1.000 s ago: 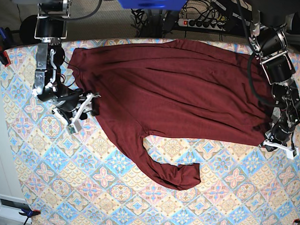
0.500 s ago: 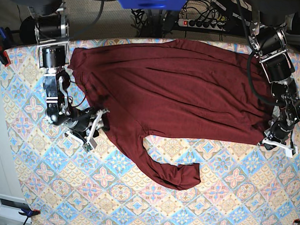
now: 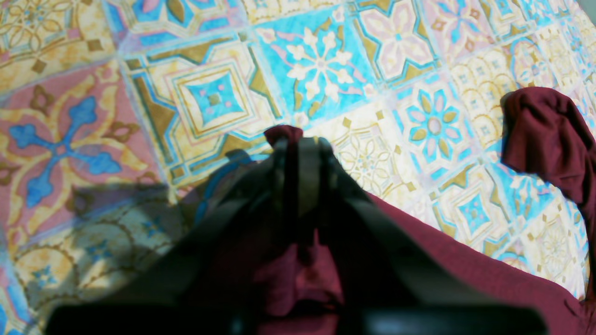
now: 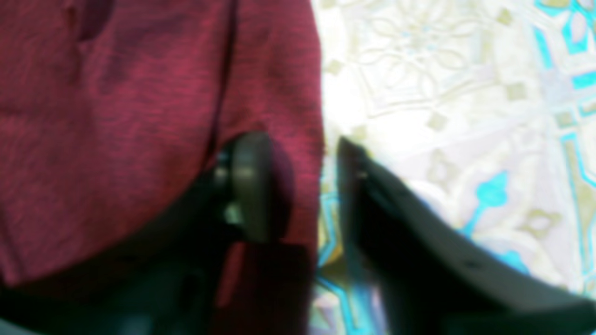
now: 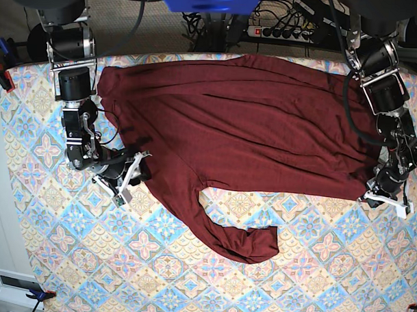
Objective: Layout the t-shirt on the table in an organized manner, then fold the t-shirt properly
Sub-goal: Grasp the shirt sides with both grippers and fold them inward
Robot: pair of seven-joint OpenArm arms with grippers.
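- You have the plain dark maroon knit t-shirt [image 5: 244, 130] spread across the far half of the desk [image 5: 314, 269], which wears a cloth of pastel blue, pink and cream floral tiles.
- One sleeve [image 5: 243, 243] trails toward the near side of the base view and ends in a folded-over cuff, lying on the bare cloth.
- Your left claw [image 3: 298, 144] sits at the shirt's edge on the base view's right side [image 5: 384, 195]. Its jaws are pressed together on a small tuck of maroon fabric, and a tip of that fabric pokes out past them in the left wrist view.
- Your right claw [image 4: 298, 186] is at the shirt's opposite edge, on the base view's left [image 5: 136, 170].
- In the right wrist view its 2 jaws stand apart and straddle the shirt's edge: one finger [image 4: 249, 186] lies over the maroon fabric, the other over the patterned cloth, with a visible gap between them. Nothing is clamped there.
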